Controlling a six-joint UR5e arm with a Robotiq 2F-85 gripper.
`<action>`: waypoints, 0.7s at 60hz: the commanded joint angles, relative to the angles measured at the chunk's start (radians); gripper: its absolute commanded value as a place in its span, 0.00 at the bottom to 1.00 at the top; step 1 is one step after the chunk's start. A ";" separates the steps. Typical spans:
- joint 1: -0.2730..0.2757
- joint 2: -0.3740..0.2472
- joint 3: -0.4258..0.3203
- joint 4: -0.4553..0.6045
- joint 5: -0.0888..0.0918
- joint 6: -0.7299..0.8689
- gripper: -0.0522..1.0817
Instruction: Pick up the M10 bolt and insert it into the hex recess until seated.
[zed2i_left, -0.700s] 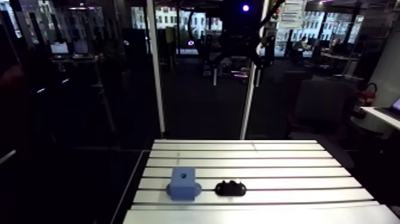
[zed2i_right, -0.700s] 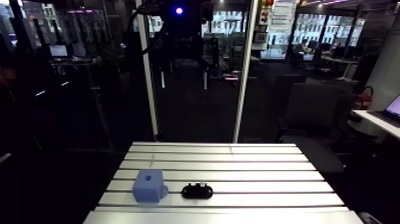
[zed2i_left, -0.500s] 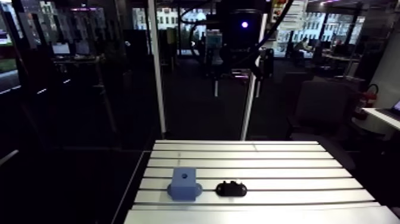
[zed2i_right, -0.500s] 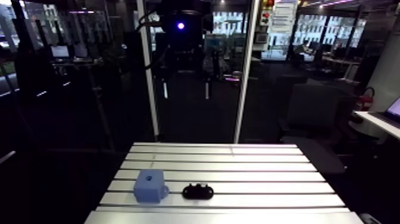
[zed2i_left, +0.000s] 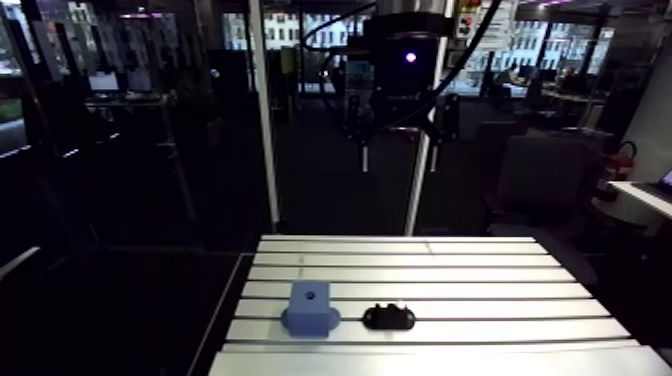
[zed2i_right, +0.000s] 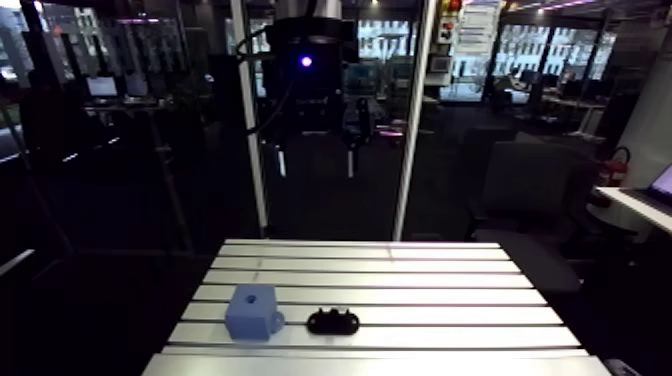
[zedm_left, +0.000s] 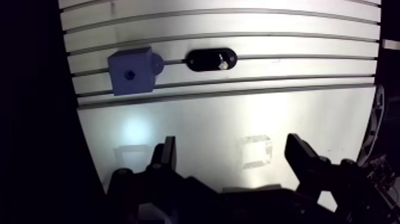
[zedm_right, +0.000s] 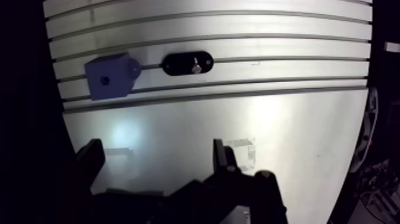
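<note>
1. The slotted worktop lies well below the end effector. Its slotted part is ahead of the fingers and a plain plate with patches of glare is beneath them. Darkness cuts off its sides.
2. The end effector hangs high with its two fingers spread wide and nothing between them. I judge the step to be the approach to the pick, with no grasp begun yet.
3. A blue block stands on the slotted part, well ahead of the end effector and out beyond one finger's line. It appears to be the part that receives the bolt.
4. A black oval holder sits just beside the block, ahead of the gap between the fingers. It does not touch the block's round foot.
5. The M10 bolt shows only as a small pale glint in the holder, apparently standing upright. Its head, thread and length cannot be made out. The next move calls for descending and travelling forward until the spread fingers straddle it, and only then pinching.
6. A dark hole in the block's top face is presumably the recess. Its hex shape and depth are not readable from here.
</note>
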 joint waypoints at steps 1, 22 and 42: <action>-0.002 -0.004 0.010 -0.028 -0.002 -0.054 0.05; -0.009 -0.047 0.174 -0.328 -0.006 -0.407 0.05; -0.019 -0.103 0.387 -0.558 0.004 -0.544 0.05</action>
